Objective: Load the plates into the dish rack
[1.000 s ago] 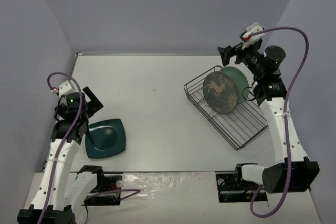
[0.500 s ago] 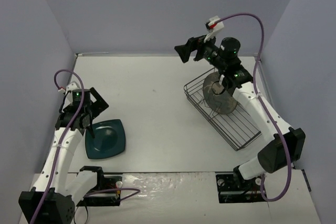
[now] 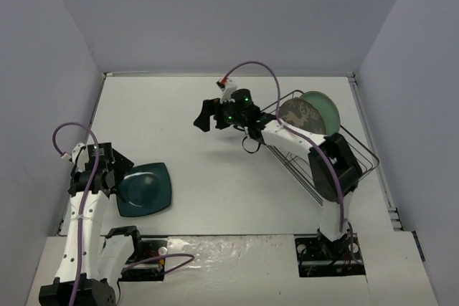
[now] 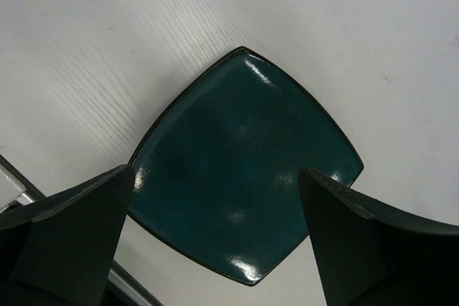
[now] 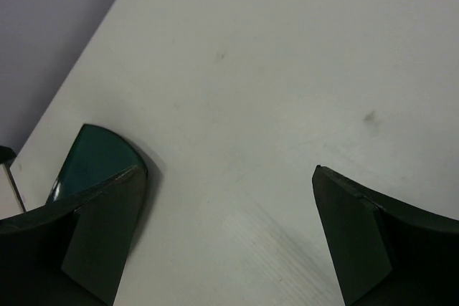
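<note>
The square dark teal plate (image 3: 145,188) lies flat on the table at the near left. It fills the left wrist view (image 4: 244,170), and one corner shows in the right wrist view (image 5: 93,157). My left gripper (image 3: 115,179) is open and empty above the plate's left part (image 4: 215,172). My right gripper (image 3: 204,116) is open and empty over bare table near the middle (image 5: 229,170). The black wire dish rack (image 3: 362,150) stands at the right. The grey-brown deer plate (image 3: 300,114) and, behind it, the mint-green plate (image 3: 326,105) stand upright in it.
The right arm (image 3: 287,137) stretches across the rack's left end and hides part of it. Grey-violet walls close the table at the back and both sides. A table edge strip (image 4: 21,191) runs close to the teal plate's near-left side.
My right arm has swung from above the rack leftward and down to the table's middle. My left gripper has drawn back and now sits over the teal plate's left edge.
</note>
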`<state>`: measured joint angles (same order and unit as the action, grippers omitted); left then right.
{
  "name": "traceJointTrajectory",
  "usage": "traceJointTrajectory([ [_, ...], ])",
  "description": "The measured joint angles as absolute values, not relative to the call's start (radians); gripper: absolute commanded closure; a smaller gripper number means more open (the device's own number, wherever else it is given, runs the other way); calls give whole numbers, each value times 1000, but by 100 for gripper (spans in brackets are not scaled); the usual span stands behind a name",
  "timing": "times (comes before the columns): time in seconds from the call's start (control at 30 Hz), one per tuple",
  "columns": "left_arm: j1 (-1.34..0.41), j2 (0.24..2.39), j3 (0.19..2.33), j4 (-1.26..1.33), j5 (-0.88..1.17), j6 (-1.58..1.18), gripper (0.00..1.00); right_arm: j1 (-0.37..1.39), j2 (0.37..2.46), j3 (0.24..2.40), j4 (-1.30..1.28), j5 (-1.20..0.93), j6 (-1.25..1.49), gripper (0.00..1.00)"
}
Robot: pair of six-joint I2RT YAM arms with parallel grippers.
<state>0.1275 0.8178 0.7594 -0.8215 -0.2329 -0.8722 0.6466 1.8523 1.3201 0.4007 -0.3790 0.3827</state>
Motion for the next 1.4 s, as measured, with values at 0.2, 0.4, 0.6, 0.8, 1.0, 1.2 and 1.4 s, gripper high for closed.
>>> traceJointTrajectory([
  [0.2,144,770,732,-808,-205,-872,3,814,2063,1303,452,-410,508,0],
  [0.4,144,737,721,-772,-174,-865,3,901,2161,1300,595,-456,652,0],
  [0.6,144,737,706,-756,-165,-863,3,927,2230,1303,769,-521,793,3],
  [0.8,144,714,700,-751,-158,-863,3,947,2274,1327,832,-549,854,6],
  [1.0,144,667,693,-751,-158,-864,3,970,2304,1357,855,-555,865,7],
  [1.2,144,631,689,-754,-158,-864,3,971,2338,1364,925,-580,898,25],
  [1.4,144,616,689,-758,-162,-864,3,973,2368,1383,938,-581,917,45],
])
